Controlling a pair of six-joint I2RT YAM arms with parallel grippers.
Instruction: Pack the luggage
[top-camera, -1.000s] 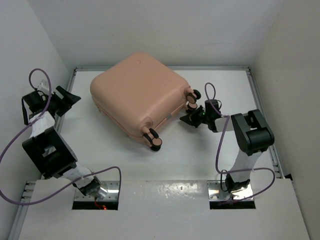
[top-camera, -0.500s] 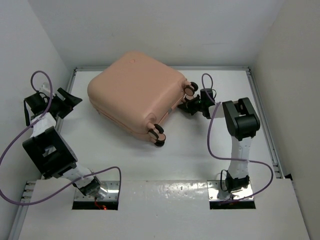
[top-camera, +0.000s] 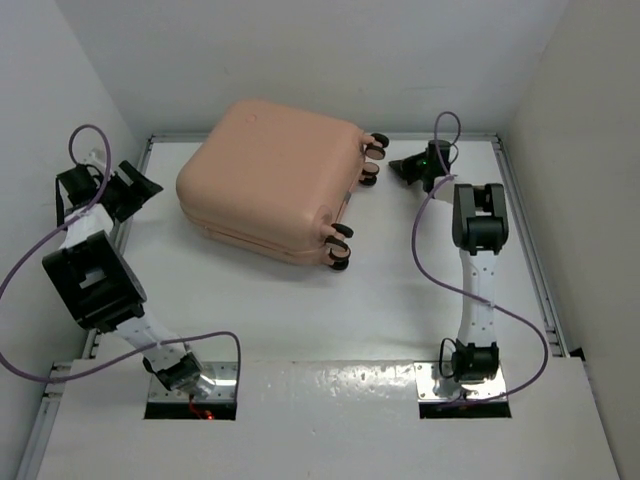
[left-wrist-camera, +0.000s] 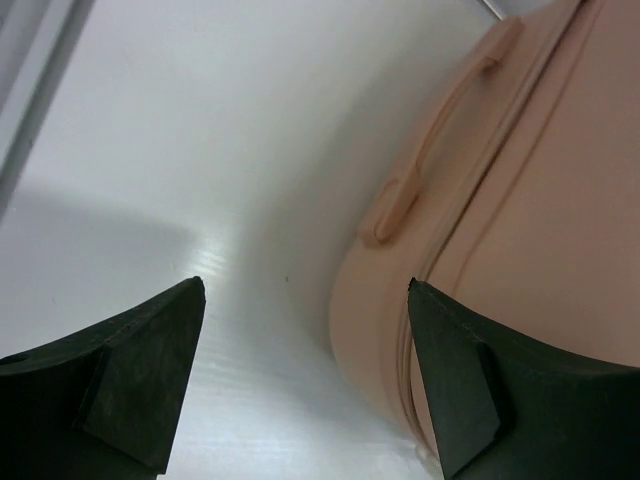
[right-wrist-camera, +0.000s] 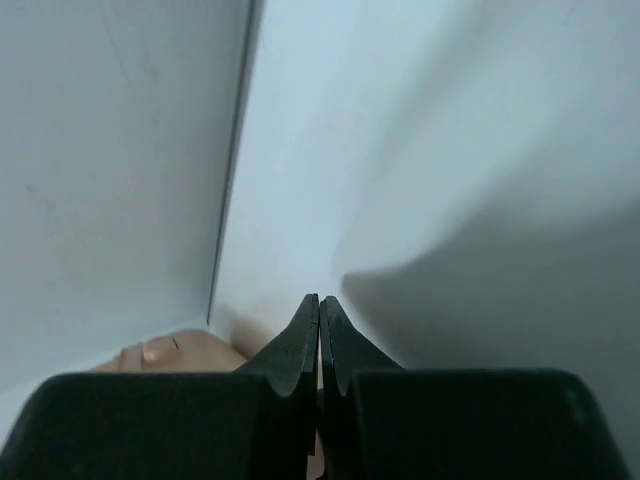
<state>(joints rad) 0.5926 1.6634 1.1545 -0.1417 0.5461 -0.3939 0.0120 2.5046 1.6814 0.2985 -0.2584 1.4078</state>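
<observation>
Prob. use L gripper (top-camera: 143, 186), spread wide: luggage (top-camera: 275, 175) at its 3 o'clock, long axis 10–4; R gripper (top-camera: 400, 166) pinched shut past wheels (top-camera: 375, 150).

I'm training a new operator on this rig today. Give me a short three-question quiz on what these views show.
1. True or false: the luggage lies with its lid open.
2. Which gripper is shut? A) left gripper B) right gripper C) both
3. Fill in: the luggage's wheels point toward the robot's ___ side.
Key: 1 false, the shell is closed. 2 B, and the left gripper's jaws stand wide apart. 3 right.
</observation>
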